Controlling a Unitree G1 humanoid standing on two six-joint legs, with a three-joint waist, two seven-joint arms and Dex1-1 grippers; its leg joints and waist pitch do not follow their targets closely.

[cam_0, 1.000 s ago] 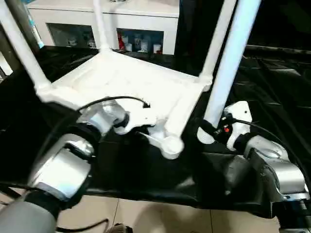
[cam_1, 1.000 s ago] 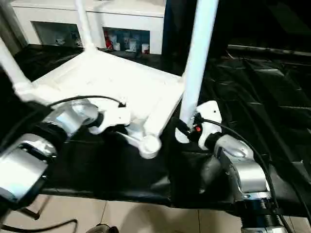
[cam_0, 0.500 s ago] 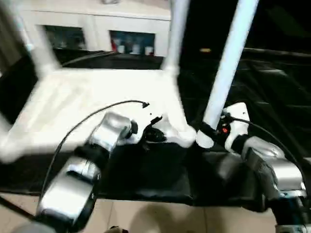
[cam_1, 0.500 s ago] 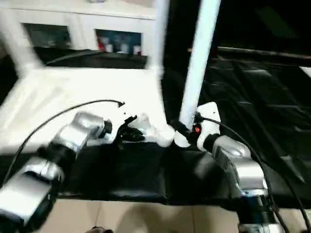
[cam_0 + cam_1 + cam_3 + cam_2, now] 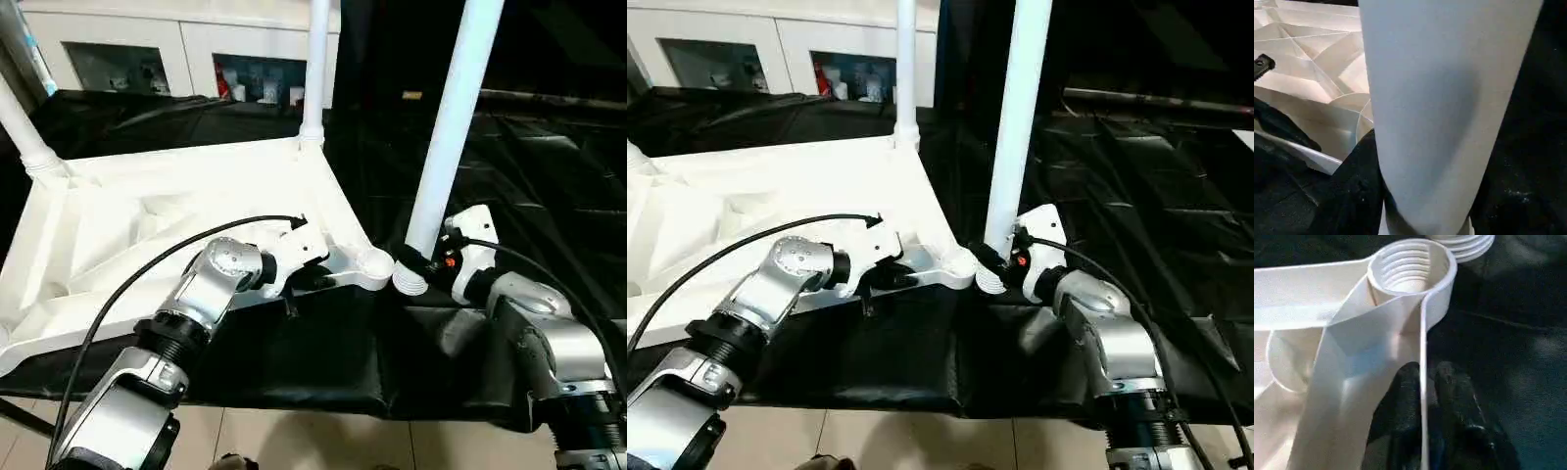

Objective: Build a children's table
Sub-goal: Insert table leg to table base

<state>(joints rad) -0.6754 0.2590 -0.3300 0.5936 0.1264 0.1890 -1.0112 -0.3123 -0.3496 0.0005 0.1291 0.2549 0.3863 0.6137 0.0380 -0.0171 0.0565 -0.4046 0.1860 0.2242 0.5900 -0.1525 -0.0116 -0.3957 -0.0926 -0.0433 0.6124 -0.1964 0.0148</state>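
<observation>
The white tabletop [image 5: 147,225] lies upside down, ribbed underside up. Two white legs stand in its far corner sockets, one [image 5: 313,69] in the middle and one [image 5: 20,127] at the left. Its near corner socket [image 5: 373,262] is empty, and its inner thread [image 5: 1410,269] is visible. My left gripper [image 5: 304,282] is shut on the tabletop's thin rim just behind that socket, one finger [image 5: 1452,387] on each side of the wall. My right gripper [image 5: 417,260] is shut on a loose leg [image 5: 446,127], held upright. The leg's threaded end [image 5: 409,283] rests right beside the empty socket.
The work lies on a black cloth [image 5: 294,362] over a low surface, with tiled floor [image 5: 323,450] in front. A white cabinet with glass doors [image 5: 196,39] stands behind. Black folds of cloth [image 5: 549,166] stretch to the right.
The tabletop has swung round in my left gripper, bringing its empty corner socket next to the leg's threaded end. The leg in my right gripper has hardly moved. The camera shifted too.
</observation>
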